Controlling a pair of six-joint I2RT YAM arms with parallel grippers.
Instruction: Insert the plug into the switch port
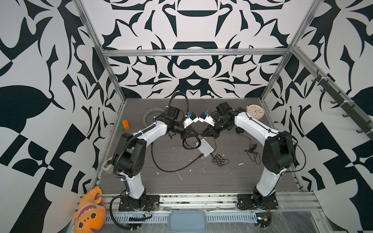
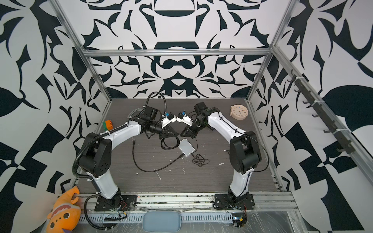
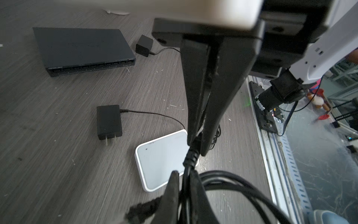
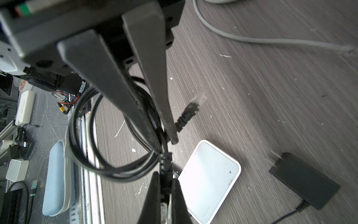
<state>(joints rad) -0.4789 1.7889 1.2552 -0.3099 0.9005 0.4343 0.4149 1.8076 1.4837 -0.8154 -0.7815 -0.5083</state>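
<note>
Left pincer (image 3: 196, 148), right pincer (image 4: 166, 145): clamped.

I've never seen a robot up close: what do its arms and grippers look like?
The left arm and right arm have white shells and black joints. A ribbed black hose follows the left one. The left gripper and right gripper have tapered black fingers.

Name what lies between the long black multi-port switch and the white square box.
A flat black two-pronged power adapter lies between the switch and the box, shown in the left wrist view.

White-shelled left arm (image 1: 155, 129) and right arm (image 1: 250, 125), black joints (blue-tagged wrists), tapered black tool fingers (image 3: 195, 87)
</note>
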